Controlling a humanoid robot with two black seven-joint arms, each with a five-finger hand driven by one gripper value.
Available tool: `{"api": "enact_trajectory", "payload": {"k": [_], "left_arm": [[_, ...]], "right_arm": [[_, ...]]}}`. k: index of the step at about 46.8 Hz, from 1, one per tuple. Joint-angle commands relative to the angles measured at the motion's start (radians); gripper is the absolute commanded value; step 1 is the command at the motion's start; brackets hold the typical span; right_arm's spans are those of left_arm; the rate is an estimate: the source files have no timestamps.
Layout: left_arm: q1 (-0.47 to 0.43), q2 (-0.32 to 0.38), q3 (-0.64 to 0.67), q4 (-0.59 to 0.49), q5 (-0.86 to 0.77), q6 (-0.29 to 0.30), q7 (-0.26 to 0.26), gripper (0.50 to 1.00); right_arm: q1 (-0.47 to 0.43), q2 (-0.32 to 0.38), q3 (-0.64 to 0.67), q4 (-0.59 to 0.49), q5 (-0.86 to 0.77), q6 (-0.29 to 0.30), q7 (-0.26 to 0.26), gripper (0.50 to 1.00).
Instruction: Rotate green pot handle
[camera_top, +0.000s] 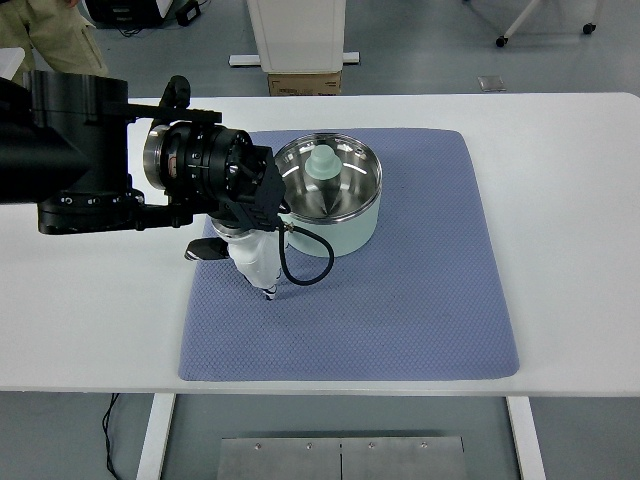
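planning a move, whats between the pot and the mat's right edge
Nothing: in the head view, only bare blue mat lies between the green pot and the mat's right edge.

You have a blue-grey mat (400, 300) lying across the middle of the white table (580, 200). Beyond the table's far edge, a cardboard box (304, 83) sits under a white cabinet (300, 35).
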Motion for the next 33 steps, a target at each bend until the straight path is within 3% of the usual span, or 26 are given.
{"api": "enact_trajectory", "payload": {"k": [1,33], "left_arm": [[0.000,0.000,0.003,0.003,0.000,0.000,0.000,1.000],[0.000,-0.014,0.011,0.049,0.000,0.000,0.000,1.000]], "right_arm": [[0.000,0.000,-0.002,0.000,0.000,0.000,0.000,1.000],[0.000,0.000,0.001,0.000,0.000,0.000,0.000,1.000]]}}
